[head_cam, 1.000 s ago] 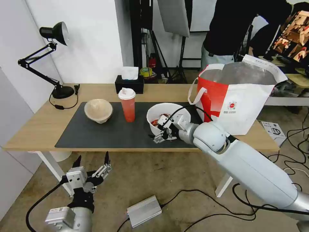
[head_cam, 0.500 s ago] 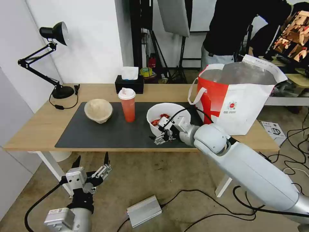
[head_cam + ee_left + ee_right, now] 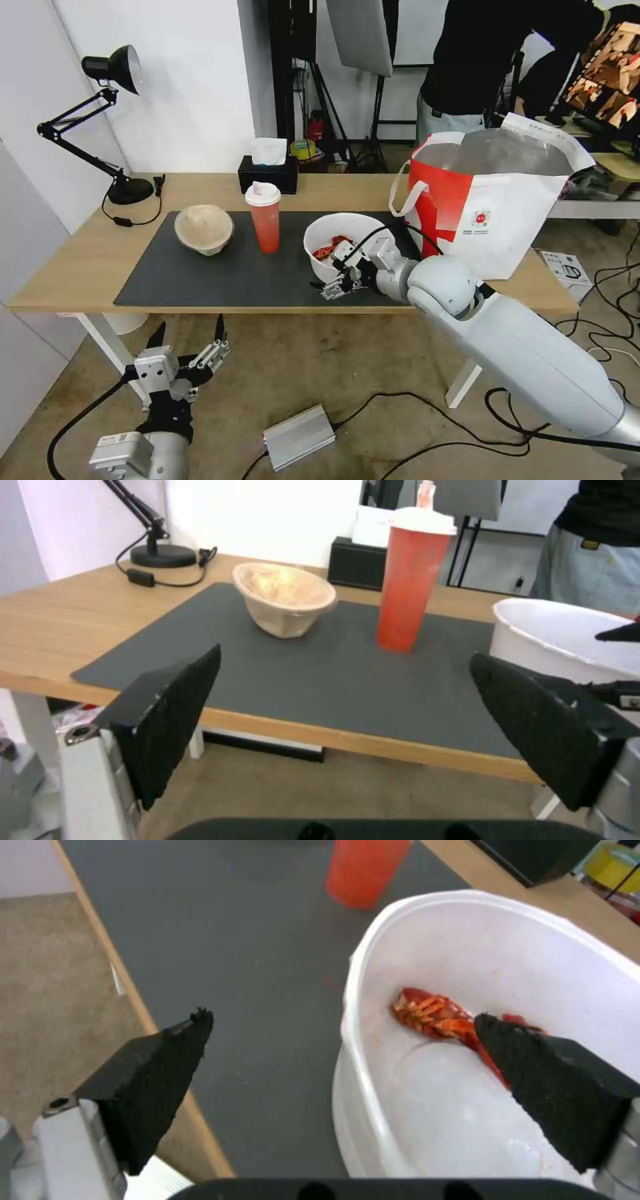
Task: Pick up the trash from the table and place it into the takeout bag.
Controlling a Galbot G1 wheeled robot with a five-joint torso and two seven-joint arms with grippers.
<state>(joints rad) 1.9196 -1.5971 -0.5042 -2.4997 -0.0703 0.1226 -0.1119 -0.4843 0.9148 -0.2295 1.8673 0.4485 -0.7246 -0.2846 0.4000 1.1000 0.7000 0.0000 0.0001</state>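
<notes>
On the long light-wood table (image 3: 87, 257), the wide white plastic bowl with red scraps (image 3: 337, 233) sat on the dark grey mat (image 3: 227, 277). The right gripper (image 3: 339, 275) straddled its rim at six o'clock, fingers apart. The tall red cup with white lid (image 3: 265, 217) stood at the bowl's nine o'clock, the beige paper-pulp bowl (image 3: 203, 229) beyond. The white-and-red insulated takeout bag (image 3: 487, 207) stood at three o'clock. The left gripper (image 3: 190, 333) was held spread in front of the table.

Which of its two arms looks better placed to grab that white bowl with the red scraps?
The right. Its gripper is open, straddling the near rim of the white bowl, beside the takeout bag. The left gripper is open in front of the table.
</notes>
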